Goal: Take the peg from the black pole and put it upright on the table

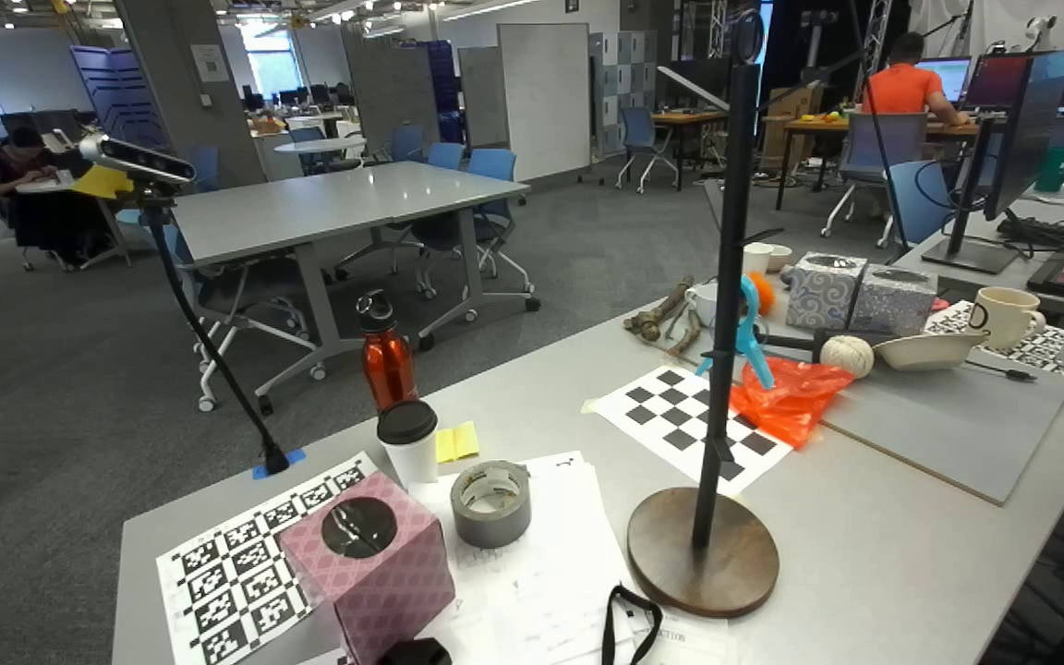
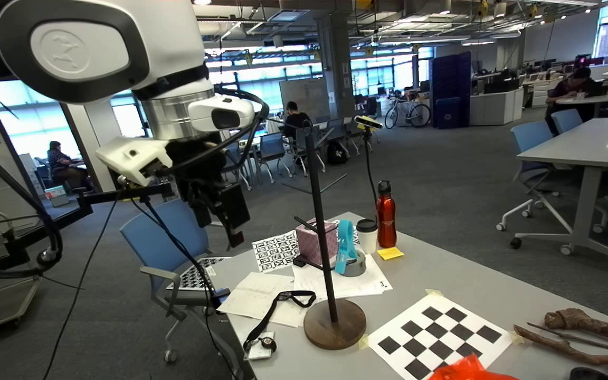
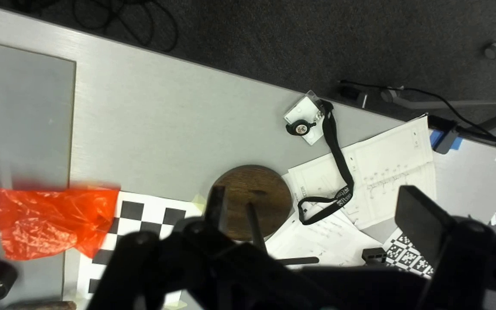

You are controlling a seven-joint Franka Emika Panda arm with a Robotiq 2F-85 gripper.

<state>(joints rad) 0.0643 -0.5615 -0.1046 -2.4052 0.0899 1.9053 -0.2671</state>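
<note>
The approach seems the step in hand: the fingers stand wide apart, holding nothing, while the peg hangs on the black pole — across it from the fingers in an exterior view. Next, they should probably round it and close — the counter comes later.

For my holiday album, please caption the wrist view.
Looking down past the open gripper: a cluttered table, black pole on its round base, red plastic, black lanyard.
</note>
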